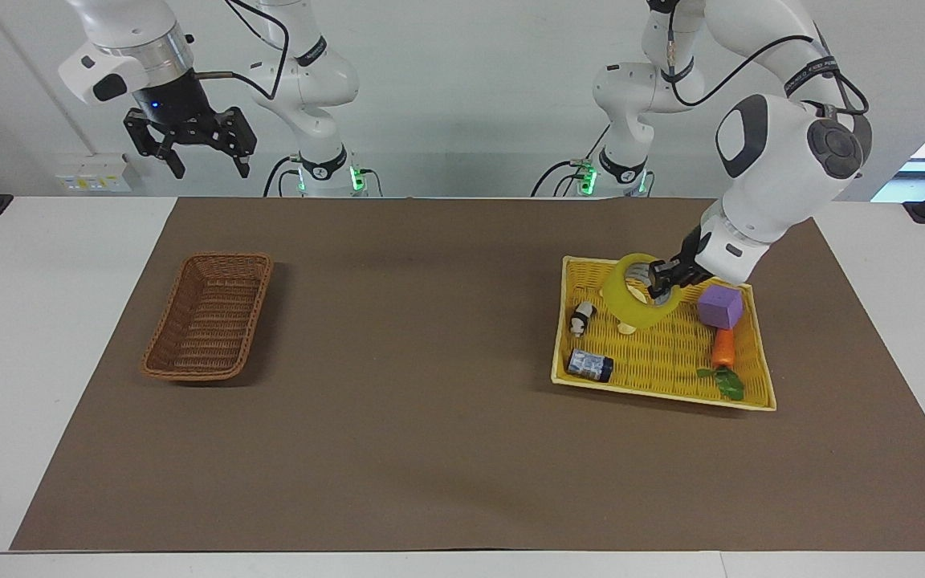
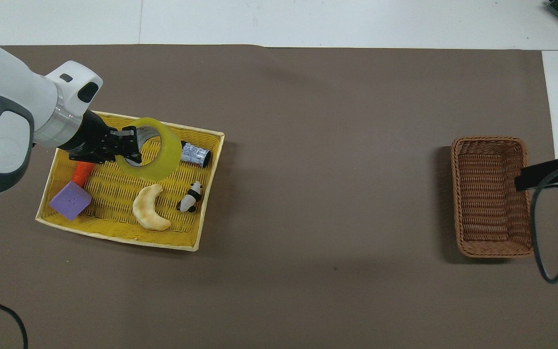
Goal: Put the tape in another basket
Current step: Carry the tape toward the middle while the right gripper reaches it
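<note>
- The right gripper [image 1: 202, 160] is waiting up in the air at the right arm's end of the table, with its two black fingers spread wide and nothing between them
- The left gripper [image 1: 660, 280] is pinching the rim of the wide roll of see-through yellow tape [image 1: 633, 299] with its fingers squeezed tight, one finger inside the ring
- The tape is hanging in the air, tilted, over the flat bright-yellow woven tray [image 1: 758, 387], near the tray's edge farthest from the robots
- Under it in the tray are lying a pale curved banana slice [image 2: 149, 214], a little panda toy [image 2: 190, 197], a purple block [image 1: 720, 305], an orange carrot [image 1: 723, 348] and a small dark bottle [image 1: 588, 364]
- The small deep dark-brown wicker basket [image 1: 210, 315] is sitting well apart, at the right arm's end of the table, with nothing in it
- I am thinking the tape could slip and drop, because only a thin bit of rim is being held
- It could also swing and bump the toys during the long trip
</note>
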Controlling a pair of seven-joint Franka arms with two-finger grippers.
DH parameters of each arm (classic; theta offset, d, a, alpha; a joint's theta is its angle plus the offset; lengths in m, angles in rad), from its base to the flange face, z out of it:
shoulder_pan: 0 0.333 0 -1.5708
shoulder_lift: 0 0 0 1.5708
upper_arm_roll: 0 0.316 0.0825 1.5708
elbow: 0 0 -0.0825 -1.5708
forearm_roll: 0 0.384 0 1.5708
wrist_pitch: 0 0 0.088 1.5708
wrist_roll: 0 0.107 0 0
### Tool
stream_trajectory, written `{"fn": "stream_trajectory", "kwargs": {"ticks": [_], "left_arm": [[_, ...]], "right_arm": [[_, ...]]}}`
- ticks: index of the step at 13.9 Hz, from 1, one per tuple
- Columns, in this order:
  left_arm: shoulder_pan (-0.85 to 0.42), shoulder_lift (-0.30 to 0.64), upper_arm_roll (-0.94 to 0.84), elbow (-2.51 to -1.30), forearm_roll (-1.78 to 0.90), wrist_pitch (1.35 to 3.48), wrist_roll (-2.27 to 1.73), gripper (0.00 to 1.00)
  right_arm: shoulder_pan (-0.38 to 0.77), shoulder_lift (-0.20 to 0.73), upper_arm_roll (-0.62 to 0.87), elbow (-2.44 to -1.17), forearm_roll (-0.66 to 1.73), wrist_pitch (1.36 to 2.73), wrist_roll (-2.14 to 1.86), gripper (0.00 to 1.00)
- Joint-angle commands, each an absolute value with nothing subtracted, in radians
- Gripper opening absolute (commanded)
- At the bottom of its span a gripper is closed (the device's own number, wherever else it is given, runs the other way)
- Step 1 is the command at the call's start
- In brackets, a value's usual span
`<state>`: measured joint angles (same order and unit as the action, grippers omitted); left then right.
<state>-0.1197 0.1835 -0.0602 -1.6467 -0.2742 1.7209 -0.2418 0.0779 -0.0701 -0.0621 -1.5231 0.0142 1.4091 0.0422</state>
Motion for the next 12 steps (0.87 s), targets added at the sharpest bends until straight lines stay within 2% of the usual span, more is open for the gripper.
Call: {"fn": "stream_trajectory", "kwargs": {"ticks": [1, 4, 9, 12], "left_arm": [[-0.167, 0.153, -0.051, -1.671, -0.366, 1.709, -0.193, 0.00], [-0.219, 0.141, -0.051, -1.690, -0.504, 1.726, -0.193, 0.00], [-0.354, 0.111, -0.064, -1.791, -0.635, 1.880, -0.199, 0.00], [-0.451, 0.107, -0.064, -1.821, -0.650, 1.954, -0.242, 0.00]], "right_arm": [[0.090, -0.097, -0.051, -1.595, 0.107, 1.463, 0.129, 1.00], [0.176, -0.078, -0.051, -1.646, 0.126, 1.575, 0.231, 1.00], [0.276, 0.018, -0.049, -1.660, 0.360, 1.696, 0.475, 1.00], [0.307, 0.061, -0.049, -1.683, 0.546, 1.833, 0.598, 1.00]]}}
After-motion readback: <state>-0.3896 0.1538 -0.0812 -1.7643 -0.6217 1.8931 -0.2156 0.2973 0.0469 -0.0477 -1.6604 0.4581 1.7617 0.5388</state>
